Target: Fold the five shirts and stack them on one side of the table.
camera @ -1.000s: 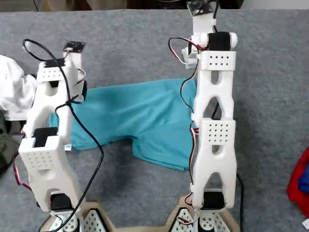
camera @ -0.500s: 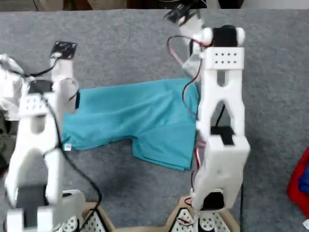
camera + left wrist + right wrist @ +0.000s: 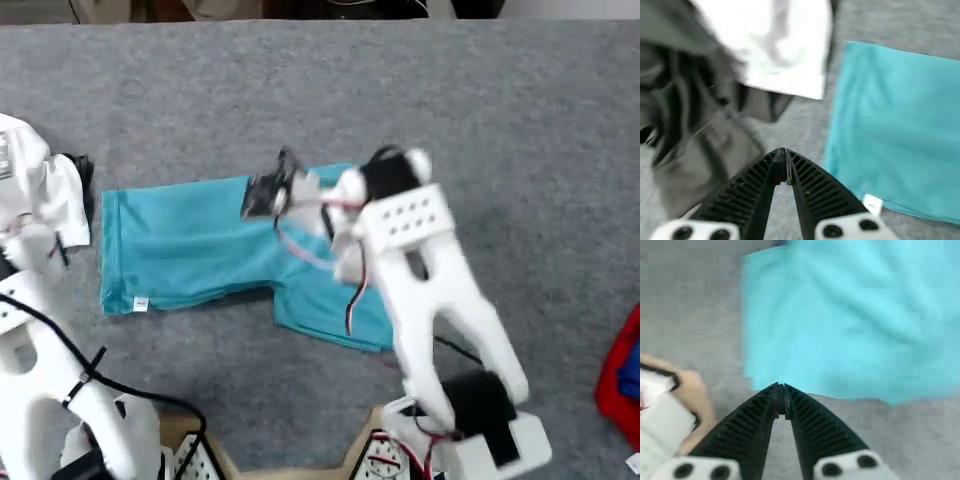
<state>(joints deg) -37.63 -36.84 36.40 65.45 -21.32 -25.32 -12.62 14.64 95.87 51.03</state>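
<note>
A teal shirt [image 3: 215, 245] lies folded flat on the grey table, one sleeve end reaching toward the front [image 3: 330, 315]. My right gripper [image 3: 262, 197] hangs by the front edge of the shirt's right part. In the right wrist view it [image 3: 780, 392] is shut and holds nothing, its tips over bare table just off the teal shirt's [image 3: 850, 325] edge. My left gripper [image 3: 782, 161] is shut and empty above the table. It sits between a dark grey shirt [image 3: 685, 125] and the teal shirt [image 3: 895, 135], with a white shirt [image 3: 775, 45] beyond. The left arm [image 3: 40, 340] stands at the near left.
A crumpled white shirt [image 3: 35, 185] lies at the table's left edge with a dark garment [image 3: 78, 168] beside it. A red and blue garment [image 3: 622, 378] shows at the right edge. Open grey table [image 3: 500, 120] stretches behind and to the right of the teal shirt.
Both arms have pulled back from the shirt's far edge. The right arm swung left over the shirt's right part; the left arm withdrew to the near left corner.
</note>
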